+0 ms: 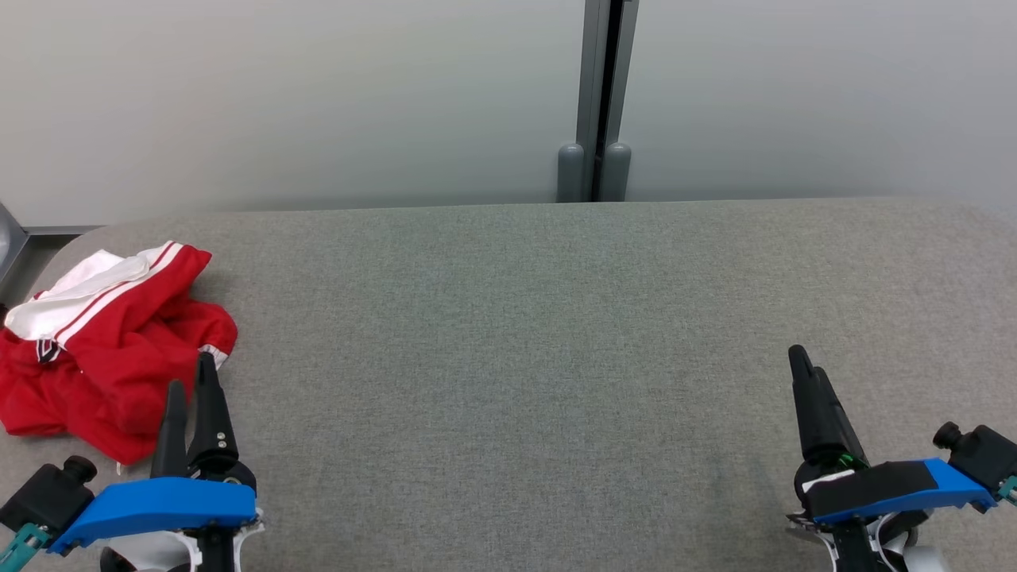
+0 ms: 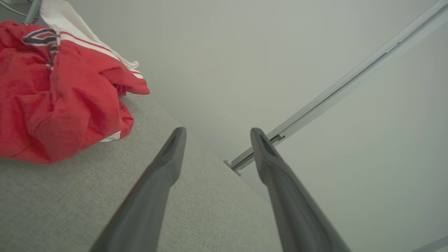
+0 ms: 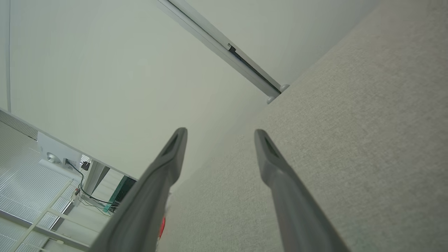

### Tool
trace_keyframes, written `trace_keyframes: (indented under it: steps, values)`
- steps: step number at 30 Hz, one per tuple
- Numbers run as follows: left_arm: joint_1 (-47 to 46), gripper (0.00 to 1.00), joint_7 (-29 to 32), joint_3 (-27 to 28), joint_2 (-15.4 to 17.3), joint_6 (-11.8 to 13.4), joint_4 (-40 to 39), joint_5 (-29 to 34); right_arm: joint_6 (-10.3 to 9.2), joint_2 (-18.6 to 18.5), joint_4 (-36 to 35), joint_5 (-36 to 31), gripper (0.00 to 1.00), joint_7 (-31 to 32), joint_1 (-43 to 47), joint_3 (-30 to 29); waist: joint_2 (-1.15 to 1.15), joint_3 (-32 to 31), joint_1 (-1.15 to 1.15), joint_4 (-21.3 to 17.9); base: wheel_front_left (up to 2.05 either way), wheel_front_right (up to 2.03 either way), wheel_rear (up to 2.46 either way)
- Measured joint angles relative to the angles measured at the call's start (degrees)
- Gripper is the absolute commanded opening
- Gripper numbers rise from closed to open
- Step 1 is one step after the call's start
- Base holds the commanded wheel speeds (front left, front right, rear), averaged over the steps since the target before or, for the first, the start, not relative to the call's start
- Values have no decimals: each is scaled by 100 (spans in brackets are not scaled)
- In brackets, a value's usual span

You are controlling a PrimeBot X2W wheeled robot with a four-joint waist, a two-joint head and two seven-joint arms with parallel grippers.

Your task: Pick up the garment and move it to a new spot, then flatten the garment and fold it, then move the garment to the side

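A crumpled red garment (image 1: 111, 349) with white panels and stripes lies in a heap at the far left of the grey fabric-covered table (image 1: 516, 334). My left gripper (image 1: 191, 377) stands open just beside the heap's near right edge, and its fingertips overlap the cloth in the head view. In the left wrist view the garment (image 2: 52, 98) sits to the upper left of my open left gripper (image 2: 218, 133), with nothing between the fingers. My right gripper (image 1: 804, 365) hovers far off at the lower right, open and empty (image 3: 220, 133) over bare table.
A pale wall runs behind the table's far edge, with a grey vertical post (image 1: 596, 103) at its middle. The table's left corner is rounded, close to the garment. Past the table in the right wrist view are a cabled box (image 3: 56, 157) and slatted panels.
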Motion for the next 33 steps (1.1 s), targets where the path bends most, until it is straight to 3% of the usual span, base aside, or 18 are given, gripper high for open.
trace_keyframes:
  steps: [13,33]
  values:
    - [26,100,-224,-89,5,35,-41,1220,1,-4,2,-1047,100,-215,-2,78,0,-11,0,24,0,0,0]
    - [40,100,-521,-257,76,59,74,2586,2,-9,116,-2372,100,-514,-15,254,0,8,0,72,0,0,0]
